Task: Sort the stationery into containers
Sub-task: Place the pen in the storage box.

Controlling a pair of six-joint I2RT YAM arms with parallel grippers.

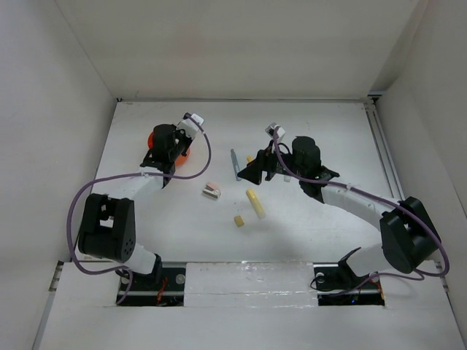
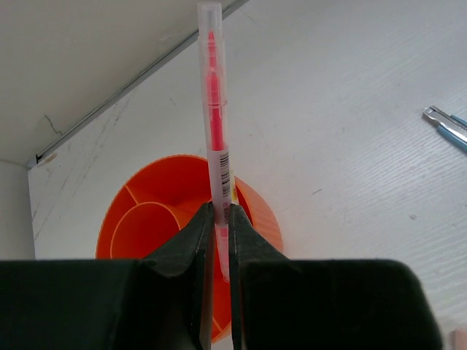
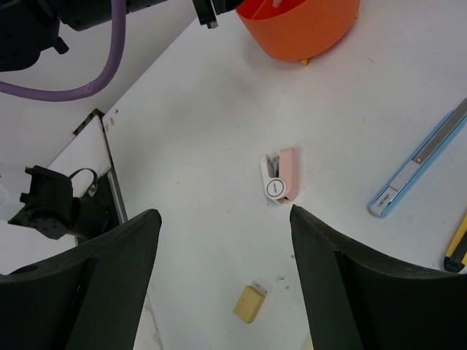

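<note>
Deposit step in hand: left gripper (image 2: 219,211) pinches the pink-red pen (image 2: 214,117) upright just above the orange cup (image 2: 260,216), next requiring lowering into a compartment and release; right gripper (image 3: 225,219) spread and empty, well apart from the cup.

Bright even light, soft faint shadows, whites mildly washed out — top view slightly soft

White table (image 1: 314,233), ringed by plain white walls (image 1: 219,44).
</note>
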